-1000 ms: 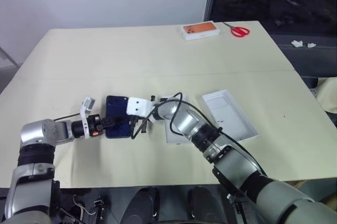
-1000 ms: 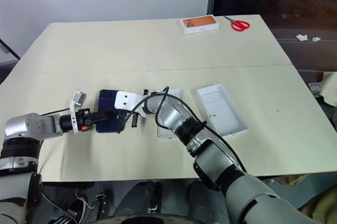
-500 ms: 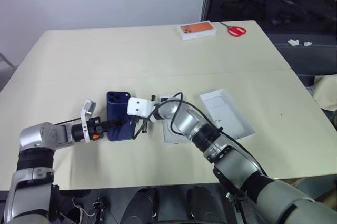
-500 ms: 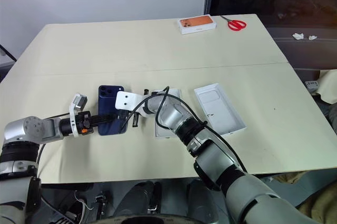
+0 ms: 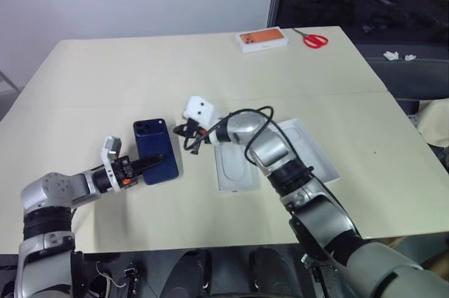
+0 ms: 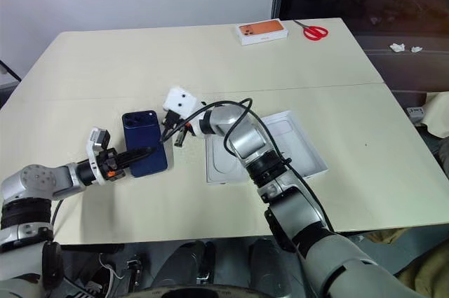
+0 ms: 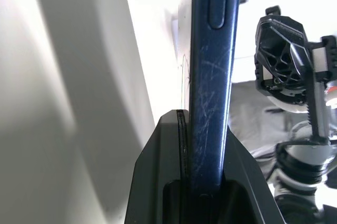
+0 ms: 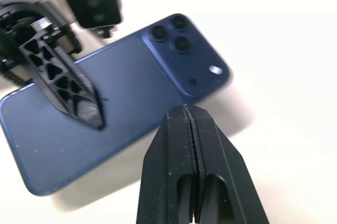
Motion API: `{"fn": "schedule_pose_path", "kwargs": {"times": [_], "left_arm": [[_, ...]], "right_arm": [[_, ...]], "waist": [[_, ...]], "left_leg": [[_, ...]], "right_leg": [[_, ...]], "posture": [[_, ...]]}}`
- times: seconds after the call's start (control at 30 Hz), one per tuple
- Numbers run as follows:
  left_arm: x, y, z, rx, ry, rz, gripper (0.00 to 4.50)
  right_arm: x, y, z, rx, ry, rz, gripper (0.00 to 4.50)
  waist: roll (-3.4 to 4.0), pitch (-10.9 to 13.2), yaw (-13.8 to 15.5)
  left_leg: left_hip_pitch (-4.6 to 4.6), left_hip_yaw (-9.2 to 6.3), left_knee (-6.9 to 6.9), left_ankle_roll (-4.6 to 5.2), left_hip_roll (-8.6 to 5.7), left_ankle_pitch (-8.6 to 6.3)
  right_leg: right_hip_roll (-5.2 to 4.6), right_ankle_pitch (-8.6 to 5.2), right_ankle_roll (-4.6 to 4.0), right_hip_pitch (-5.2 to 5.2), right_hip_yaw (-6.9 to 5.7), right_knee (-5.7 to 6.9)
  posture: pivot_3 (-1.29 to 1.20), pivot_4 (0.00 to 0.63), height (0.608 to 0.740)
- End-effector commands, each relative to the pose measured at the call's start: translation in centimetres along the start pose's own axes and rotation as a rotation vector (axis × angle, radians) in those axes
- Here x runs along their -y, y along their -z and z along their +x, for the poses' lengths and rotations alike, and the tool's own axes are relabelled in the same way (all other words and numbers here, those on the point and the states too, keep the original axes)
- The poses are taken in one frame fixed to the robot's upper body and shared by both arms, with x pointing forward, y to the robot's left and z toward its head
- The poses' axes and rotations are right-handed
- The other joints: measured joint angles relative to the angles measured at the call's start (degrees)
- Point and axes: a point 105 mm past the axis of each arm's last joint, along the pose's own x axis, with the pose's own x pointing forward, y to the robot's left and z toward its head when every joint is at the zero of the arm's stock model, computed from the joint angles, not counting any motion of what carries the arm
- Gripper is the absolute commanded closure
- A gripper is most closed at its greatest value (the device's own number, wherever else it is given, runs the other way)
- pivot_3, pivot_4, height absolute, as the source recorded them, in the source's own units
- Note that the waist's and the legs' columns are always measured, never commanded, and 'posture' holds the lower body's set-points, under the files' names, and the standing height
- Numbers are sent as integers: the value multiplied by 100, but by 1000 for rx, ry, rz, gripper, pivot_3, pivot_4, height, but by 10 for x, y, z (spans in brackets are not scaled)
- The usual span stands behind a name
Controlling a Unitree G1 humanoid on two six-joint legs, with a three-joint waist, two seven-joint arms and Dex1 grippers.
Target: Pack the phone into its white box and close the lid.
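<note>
Phone point(image 5: 156, 151) is gripped at its near edge by L gripper point(image 5: 151, 163) toward table's point(image 5: 105, 73) front-left, R gripper point(image 5: 184, 130) shut & empty just beside; transfer step judged underway, next needing carry to white box point(image 5: 237, 172).

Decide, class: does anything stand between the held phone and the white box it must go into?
Yes. The right gripper, shut and empty, hangs between the phone, pinched in the left gripper, and the white box.

The dark blue phone point(image 5: 155, 151) lies back-up, left of centre; the open white box point(image 5: 235, 169) and lid point(image 5: 312, 152) sit centre-right.
</note>
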Motion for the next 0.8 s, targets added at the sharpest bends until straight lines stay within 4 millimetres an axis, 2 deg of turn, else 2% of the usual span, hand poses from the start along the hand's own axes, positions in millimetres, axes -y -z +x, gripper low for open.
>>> {"fn": "schedule_pose_path", "kwargs": {"times": [0.03, 0.17, 0.23, 0.43, 0.53, 0.67, 0.8], "left_arm": [[4, 3, -1, 8, 43, -75, 4483], [4, 7, -2, 15, 47, -106, 4483], [3, 8, -1, 26, 33, -80, 4483], [11, 2, 3, 62, 61, -57, 4483], [14, -2, 3, 85, 69, -56, 4500], [20, -6, 4, 93, 89, -50, 4500], [23, -6, 4, 86, 91, -41, 4500]], "right_arm": [[7, -23, -21, 82, 5, -5, 4500], [5, -13, -45, 57, -19, -11, 4500], [-2, 1, -62, 10, -47, -22, 4500], [-23, 21, -91, -57, -126, 8, 4500], [-26, 26, -99, -83, -134, 2, 3591], [-43, 37, -112, -138, -215, -39, 1633], [-55, 48, -118, -179, -286, -76, 1633]], "waist": [[-2, 1, -4], [-3, 2, -5], [-4, 2, 21], [-12, 7, 23], [-24, 14, 35], [-47, 27, 137], [-65, 37, 147]], "left_leg": [[-3, 0, 0, 0, 0, 0], [-11, 1, -3, 0, 1, 0], [-14, 2, -3, 0, 1, 0], [-16, 9, -6, -1, 5, 1], [-16, 9, -7, -3, 12, 2], [-20, 9, -5, -3, 11, 2], [-22, 9, -6, -3, 13, 2]], "right_leg": [[0, 0, 0, -3, 0, 0], [-1, 0, 0, -8, 1, -2], [-1, 0, 0, -7, 1, -5], [-4, 0, 1, 6, 3, -10], [-1, 0, 1, 7, 1, -11], [-1, 0, 1, 6, 0, -18], [-1, 0, 1, 6, 0, -21]], "posture": [[0, 150, 740], [0, 150, 740], [0, 150, 740], [0, 150, 740], [0, 150, 740], [0, 150, 740], [0, 150, 740]]}}
